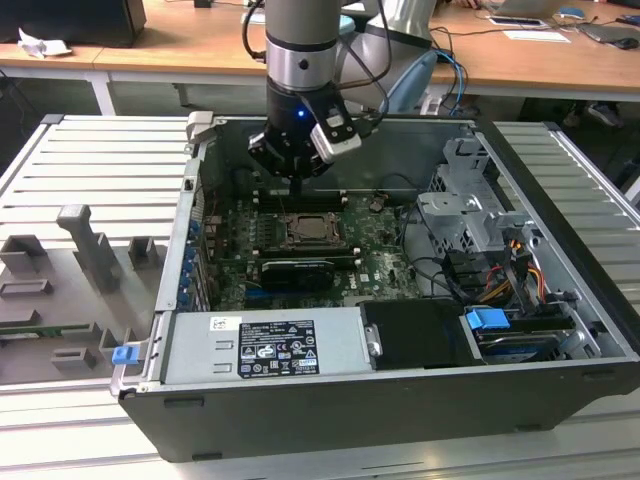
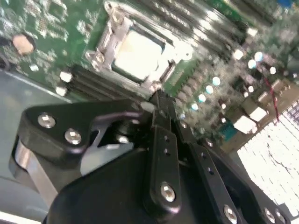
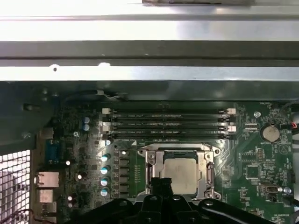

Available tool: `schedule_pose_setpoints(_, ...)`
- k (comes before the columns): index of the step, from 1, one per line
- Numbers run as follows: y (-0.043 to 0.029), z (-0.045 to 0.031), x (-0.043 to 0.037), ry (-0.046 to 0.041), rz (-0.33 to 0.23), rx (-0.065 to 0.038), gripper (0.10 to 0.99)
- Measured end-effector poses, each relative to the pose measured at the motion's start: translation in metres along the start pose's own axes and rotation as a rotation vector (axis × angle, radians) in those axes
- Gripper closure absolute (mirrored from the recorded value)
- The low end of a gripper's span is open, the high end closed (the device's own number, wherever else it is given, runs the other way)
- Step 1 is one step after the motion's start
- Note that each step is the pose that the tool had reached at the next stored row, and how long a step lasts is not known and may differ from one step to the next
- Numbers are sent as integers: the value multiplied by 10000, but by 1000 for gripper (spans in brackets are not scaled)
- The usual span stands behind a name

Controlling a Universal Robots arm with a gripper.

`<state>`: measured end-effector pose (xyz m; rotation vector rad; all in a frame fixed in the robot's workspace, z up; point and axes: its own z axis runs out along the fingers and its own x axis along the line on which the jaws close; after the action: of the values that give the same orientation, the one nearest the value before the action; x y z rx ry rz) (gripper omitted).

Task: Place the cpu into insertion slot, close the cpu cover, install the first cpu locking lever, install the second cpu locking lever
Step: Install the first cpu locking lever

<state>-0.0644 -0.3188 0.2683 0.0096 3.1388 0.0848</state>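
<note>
Chip seated in socket, gripper hovering above it.

Memory slots (image 3: 166,123) lie beside the insertion slot (image 3: 148,161); the cpu (image 3: 182,175) sits in it under the cpu cover (image 3: 204,175). Gripper (image 3: 161,182) fingers are together, empty. Judged: cover thin, stiff, springy; chip light, fragile, best held by its edges.

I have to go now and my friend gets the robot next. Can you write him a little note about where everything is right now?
Tool: hanging above the motherboard, just past the socket; its fingers look shut, with nothing between them.
The cpu sits in the insertion slot, silver face up.
The cpu cover lies down around the chip.
Done: chip placed, cover apparently closed.
Left: whether either locking lever is fastened can't be told, so check both.
</note>
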Motion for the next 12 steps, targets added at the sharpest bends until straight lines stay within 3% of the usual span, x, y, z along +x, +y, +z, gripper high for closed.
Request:
schedule_pose_setpoints(7, -1, 25, 279, -49, -9, -8, 980)
schedule_pose_setpoints(12, 35, 60, 311, -22, -479, -9, 980)
